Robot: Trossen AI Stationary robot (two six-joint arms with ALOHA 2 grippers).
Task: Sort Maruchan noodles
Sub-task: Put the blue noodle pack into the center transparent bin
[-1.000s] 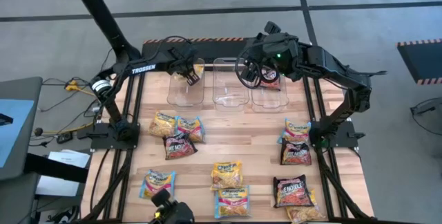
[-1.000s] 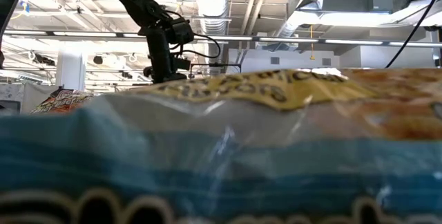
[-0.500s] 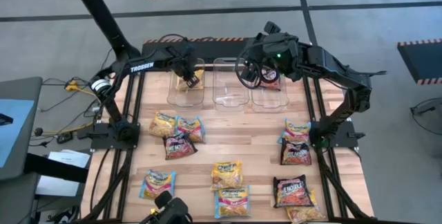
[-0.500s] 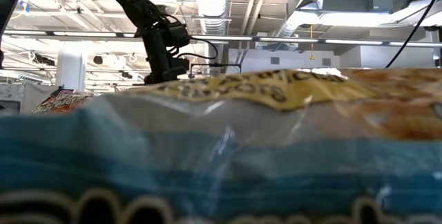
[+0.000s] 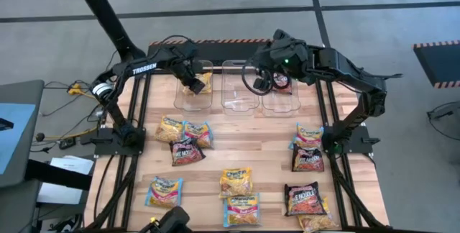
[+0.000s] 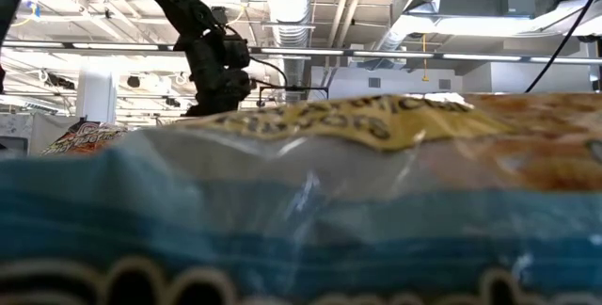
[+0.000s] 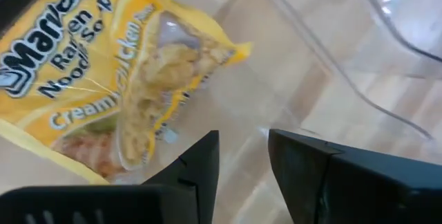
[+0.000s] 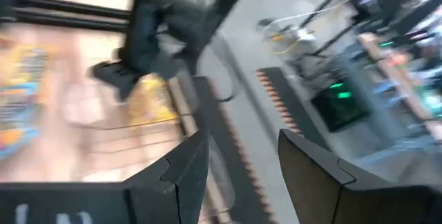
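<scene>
A yellow Maruchan packet [image 7: 110, 79] lies flat on the floor of the left clear bin [image 5: 188, 98]. My left gripper [image 7: 243, 158] hangs open just above it, pointing steeply down, with nothing between its fingers; in the high view it [image 5: 192, 84] stands over that bin. A maroon packet [image 5: 282, 82] lies in the right bin [image 5: 279, 102]. My right gripper [image 5: 264, 66] waits open and high above the middle and right bins. Several more yellow, blue and maroon packets [image 5: 185, 141] lie on the table.
The middle bin [image 5: 239, 95] stands between the other two at the table's far edge. Loose packets lie in groups at the left [image 5: 164, 191], the middle [image 5: 237, 193] and the right [image 5: 307, 150]. One packet [image 6: 301, 201] lies right before the low camera and blocks most of that view.
My left gripper has turned at the wrist and shifted a little toward the table's near edge over the left bin. The yellow packet, which was at its fingers, now lies in the bin clear of them. My right gripper has tipped slightly in place.
</scene>
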